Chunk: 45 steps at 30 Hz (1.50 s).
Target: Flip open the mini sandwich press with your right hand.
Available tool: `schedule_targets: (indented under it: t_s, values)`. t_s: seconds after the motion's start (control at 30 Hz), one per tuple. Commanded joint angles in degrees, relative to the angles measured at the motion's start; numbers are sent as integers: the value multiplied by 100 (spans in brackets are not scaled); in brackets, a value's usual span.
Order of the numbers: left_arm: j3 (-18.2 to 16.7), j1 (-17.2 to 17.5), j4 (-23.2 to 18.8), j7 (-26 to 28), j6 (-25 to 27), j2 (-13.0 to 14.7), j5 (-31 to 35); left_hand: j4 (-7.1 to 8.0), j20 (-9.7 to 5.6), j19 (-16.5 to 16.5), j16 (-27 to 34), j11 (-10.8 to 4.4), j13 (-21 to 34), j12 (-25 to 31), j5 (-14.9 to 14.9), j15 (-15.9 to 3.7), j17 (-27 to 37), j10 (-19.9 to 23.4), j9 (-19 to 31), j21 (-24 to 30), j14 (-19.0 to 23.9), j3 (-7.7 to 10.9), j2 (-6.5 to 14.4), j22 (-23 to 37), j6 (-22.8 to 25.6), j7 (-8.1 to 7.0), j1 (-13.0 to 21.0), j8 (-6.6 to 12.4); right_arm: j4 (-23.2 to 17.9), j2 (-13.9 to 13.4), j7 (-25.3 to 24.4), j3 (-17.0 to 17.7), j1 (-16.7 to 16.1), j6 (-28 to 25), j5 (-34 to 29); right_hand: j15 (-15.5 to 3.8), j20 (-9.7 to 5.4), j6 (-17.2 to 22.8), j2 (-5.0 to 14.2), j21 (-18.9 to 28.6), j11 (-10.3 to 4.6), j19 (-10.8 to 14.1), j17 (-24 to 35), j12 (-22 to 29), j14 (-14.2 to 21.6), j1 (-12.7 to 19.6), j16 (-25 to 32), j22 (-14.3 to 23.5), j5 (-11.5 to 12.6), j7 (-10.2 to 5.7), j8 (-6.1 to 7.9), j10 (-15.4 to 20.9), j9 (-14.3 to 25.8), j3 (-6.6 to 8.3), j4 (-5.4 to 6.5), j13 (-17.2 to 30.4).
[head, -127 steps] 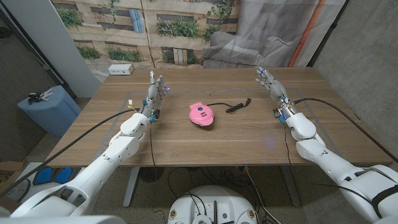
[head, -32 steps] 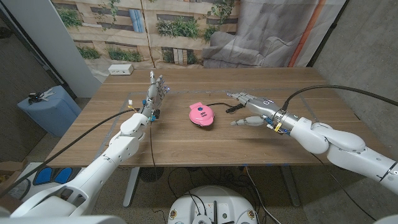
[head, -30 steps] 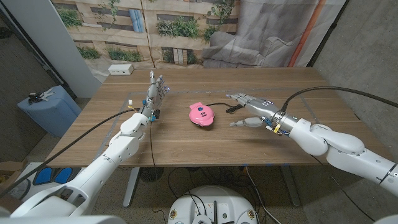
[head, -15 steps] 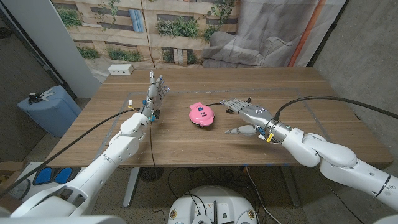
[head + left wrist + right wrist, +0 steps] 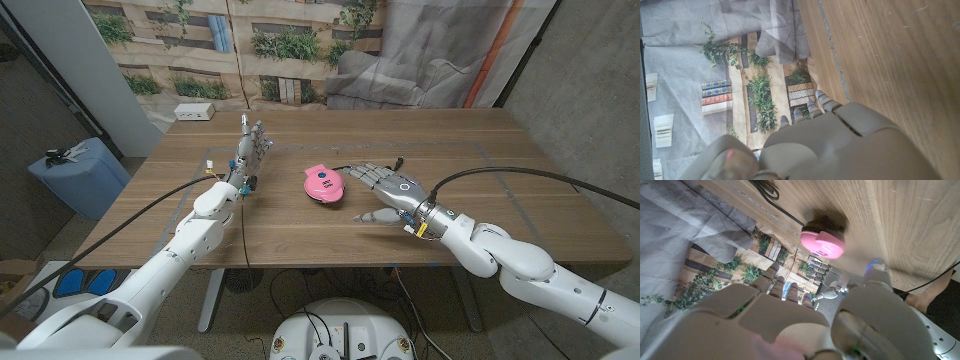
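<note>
The pink mini sandwich press (image 5: 322, 184) lies closed near the middle of the wooden table (image 5: 300, 232), its black cord (image 5: 378, 171) trailing away to the right behind it. My right hand (image 5: 388, 192) hovers open just to the right of the press, fingers spread toward it, a small gap between them. In the right wrist view the press (image 5: 823, 242) lies ahead of my right hand (image 5: 790, 325). My left hand (image 5: 248, 150) stands upright and open at the table's left, well away from the press. The left wrist view has my left hand (image 5: 830, 145) over bare wood.
A white power strip (image 5: 194, 112) lies at the far left corner of the table. A blue bin (image 5: 72, 175) stands on the floor to the left. A printed backdrop (image 5: 300, 45) hangs behind the table.
My right hand has swung in from the table's right side and moved left toward the press, ending close beside it. The left hand and the press have not moved.
</note>
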Motion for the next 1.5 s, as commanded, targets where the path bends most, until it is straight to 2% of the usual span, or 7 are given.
schedule_targets:
  t_s: [0.03,0.37,0.83,1.03,1.37,1.5]
  values:
    - [1,-1,4,0,-3,-3,1,4,-19,20,18,2,14,36,25,-215,19,-39,26,37,-41,-42,299,15,-196,-47,-2,30,241,256,-271,-455,209,-148,-542,27,29,-98,1,32,0,48,0,57,24,53,44,12,19,-56,42,25,31,31,-29,11]
    - [1,-2,4,0,-3,-3,1,4,-18,12,18,8,14,37,26,-214,19,-37,26,34,-42,-42,298,15,-196,-47,-1,30,385,551,-73,-738,437,-367,-639,27,39,-47,3,46,-1,94,-13,72,85,142,70,13,30,-71,67,59,34,76,-41,14]
    - [1,-1,4,0,-3,-2,1,4,-22,17,18,0,14,37,25,-213,19,-35,26,36,-41,-42,299,15,-198,-46,-2,28,726,857,-123,-1057,749,-621,-757,-15,0,81,95,76,-44,256,-46,122,228,592,118,10,175,-152,124,221,37,317,-95,18]
    - [1,-1,3,0,-3,-2,1,4,-22,17,18,-1,14,36,25,-216,19,-39,26,36,-40,-43,298,15,-197,-46,-2,29,871,928,-386,-1194,837,-724,-941,-58,-23,270,36,83,-51,353,-66,143,354,812,149,8,187,-172,191,331,37,397,-102,19]
    - [1,0,2,0,-3,-2,1,4,-21,17,17,-4,14,37,25,-212,20,-36,26,36,-43,-43,298,15,-198,-46,-2,28,986,1104,-474,-1400,966,-982,-1136,-131,-59,474,-55,91,-68,471,-87,184,470,1022,169,7,150,-207,242,539,34,462,-88,19]
    - [1,0,2,1,-3,-2,1,4,-20,16,17,4,14,40,25,-214,20,-28,26,36,-45,-43,298,15,-202,-46,-2,27,1048,1170,-497,-1477,1050,-1005,-1151,-213,-151,580,-90,112,-97,594,-100,186,540,1115,178,6,126,-215,258,621,30,494,-72,12]
